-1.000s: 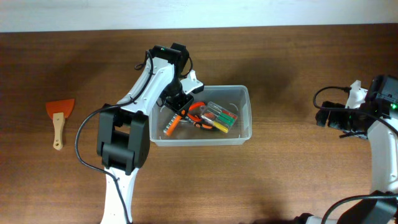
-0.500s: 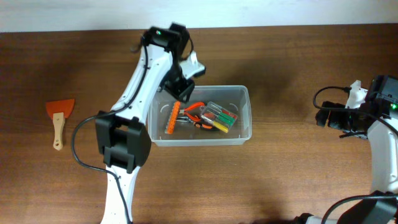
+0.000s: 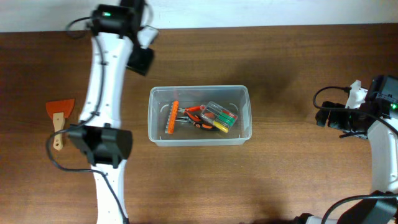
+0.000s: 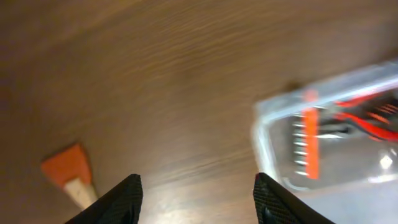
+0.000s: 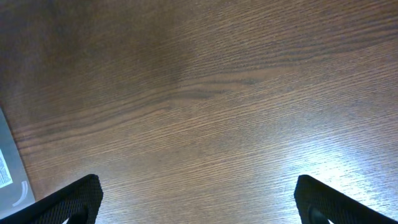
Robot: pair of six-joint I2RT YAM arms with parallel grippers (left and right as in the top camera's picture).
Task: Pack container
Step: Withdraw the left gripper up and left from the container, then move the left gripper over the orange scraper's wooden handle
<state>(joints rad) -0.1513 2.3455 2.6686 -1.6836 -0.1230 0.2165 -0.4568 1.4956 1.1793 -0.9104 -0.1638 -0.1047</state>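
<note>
The container [image 3: 244, 93] is a clear plastic bin at mid-table. It holds an orange bit holder [image 3: 173, 118], orange-handled pliers [image 3: 196, 114] and a clear case of coloured tools [image 3: 222, 117]. My left gripper [image 3: 142, 60] hangs open and empty over bare wood, behind and to the left of the bin. In the blurred left wrist view the left gripper [image 4: 196, 180] has table between its fingers, with the container [image 4: 267, 118] and bit holder [image 4: 309, 134] to the right. Far right, my right gripper [image 3: 320, 117] is wide open and empty. The right wrist view shows the right gripper [image 5: 198, 183] over bare wood.
An orange scraper [image 3: 59, 112] with a pale wooden handle lies near the table's left side, also seen as the scraper [image 4: 65, 171] at lower left in the left wrist view. A corner of the container [image 5: 12, 174] shows at the left edge of the right wrist view.
My left gripper let go of the orange bit holder, rose out of the container and swung back-left, its jaws opening wider. The bit holder stays in the bin. The right arm is still.
</note>
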